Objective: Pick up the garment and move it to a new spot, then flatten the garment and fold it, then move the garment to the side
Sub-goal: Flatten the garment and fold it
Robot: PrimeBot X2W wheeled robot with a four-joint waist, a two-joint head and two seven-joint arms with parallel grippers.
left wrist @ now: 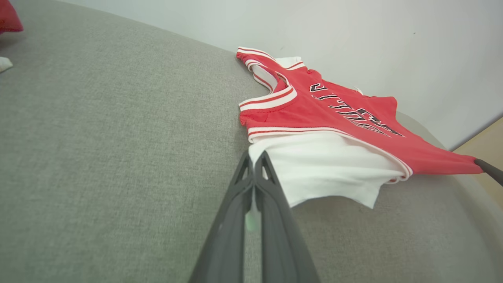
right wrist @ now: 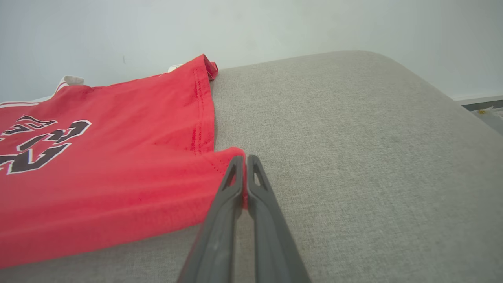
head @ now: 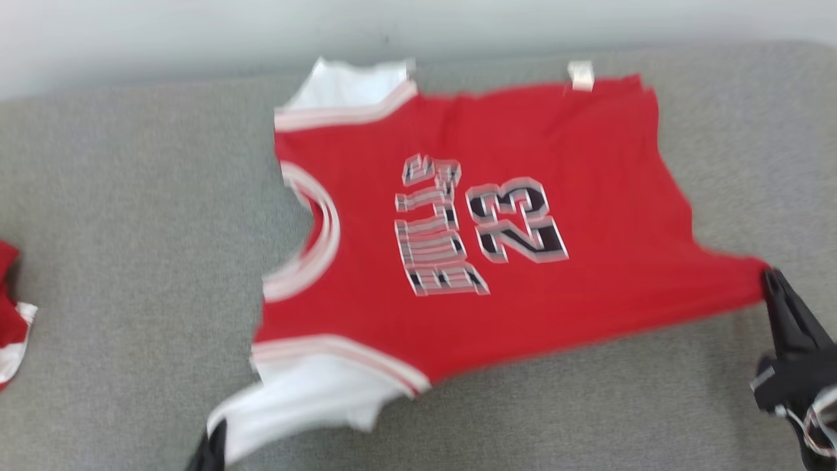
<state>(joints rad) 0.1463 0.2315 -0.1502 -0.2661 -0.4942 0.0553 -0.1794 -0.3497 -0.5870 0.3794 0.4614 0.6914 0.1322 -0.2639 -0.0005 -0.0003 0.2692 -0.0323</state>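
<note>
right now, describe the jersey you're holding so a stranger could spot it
On the grey cushion, the red basketball jersey lies spread across the middle, white fabric at both armholes. Unlike the bunched red-and-white garment at the cushion's left edge, it shows BULLS and 23.

"BULLS" and "23" on the red jersey [head: 497, 216]

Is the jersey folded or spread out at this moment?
Spread out, print up, on the grey cushion: the jersey is held by the right pincer at a red hem corner and by the left pincer at its white edge.
</note>
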